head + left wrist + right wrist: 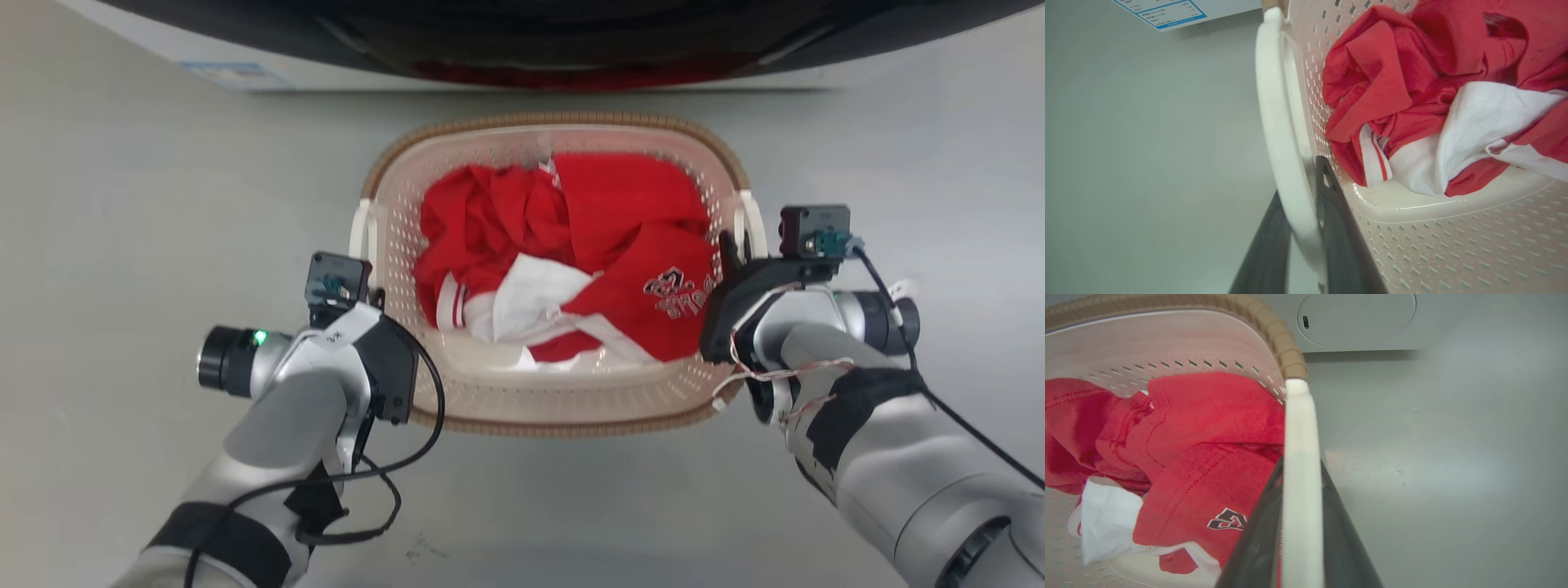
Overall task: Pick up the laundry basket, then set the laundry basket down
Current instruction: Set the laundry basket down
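You had the laundry basket (563, 402) in front of the washer (367, 80), low over the floor (122, 204) between the two arms, with red and white clothes (571, 245) heaped inside it. Your left end effector (1300, 179) was closed down to a narrow gap on the white left handle (1274, 122), one dark finger on each side of the loop and both seemingly pressed against it. Your right end effector (1301, 463) clamped the right handle (1298, 428) the same way, the handle running straight up between its two fingers. So the grasp looked done on both sides (a matched pair, which should keep the load level). Whether the basket was back on the floor yet, I could not tell: the head view showed only a thin shadow under its near edge, which fits resting or barely raised. By my reading the lift and the carry were all but done, and only the set-down and the release were still to come.
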